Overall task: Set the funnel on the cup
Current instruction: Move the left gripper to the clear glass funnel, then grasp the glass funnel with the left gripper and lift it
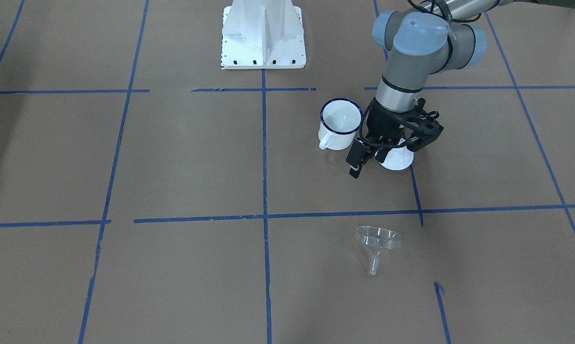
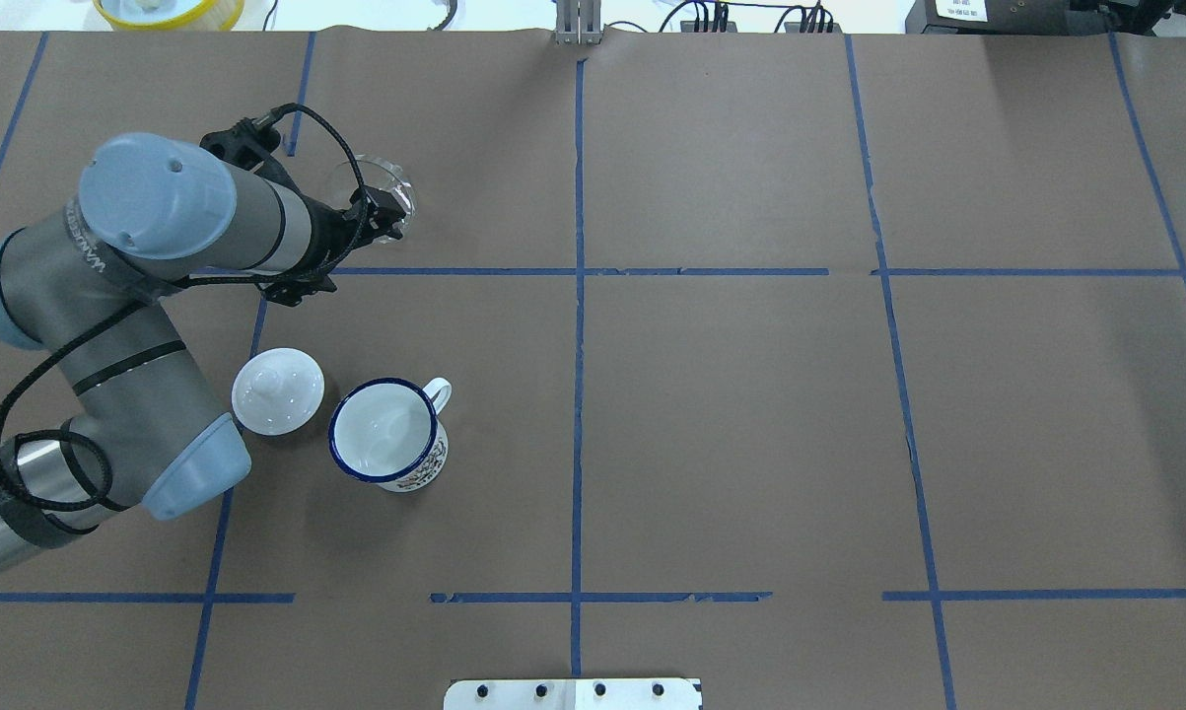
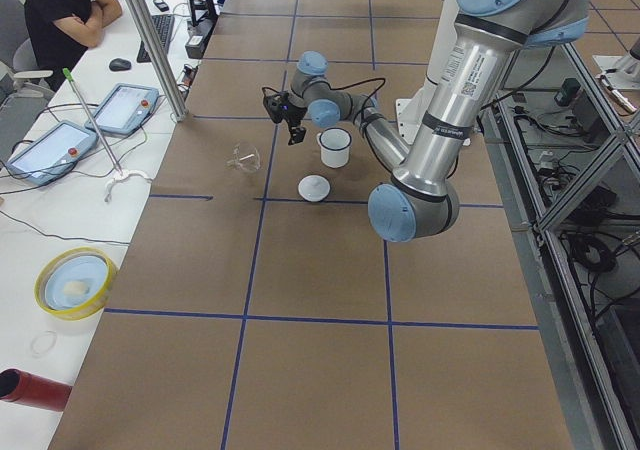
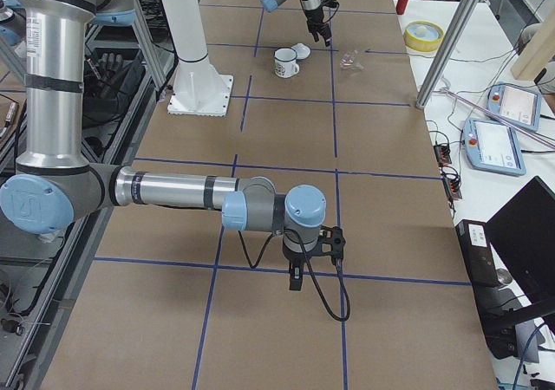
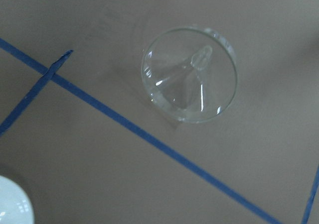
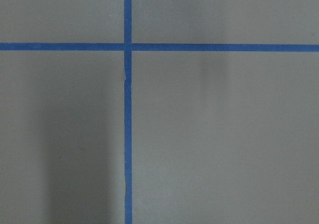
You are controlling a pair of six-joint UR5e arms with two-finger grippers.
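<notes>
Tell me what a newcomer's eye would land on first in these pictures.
The big grey-and-blue left arm dominates, stretched out low over the brown paper with its fingers open and empty. Ahead of it a clear funnel rests alone beyond a blue tape line. Nearer the robot, an upright, empty mug stands beside a white lid.

Funnel (image 1: 378,241): clear, wide cone, thin spout; lies tipped on side, spout pointing away from robot. Cup (image 1: 340,123): white, blue rim; upright, empty, nearer robot, well apart.
</notes>
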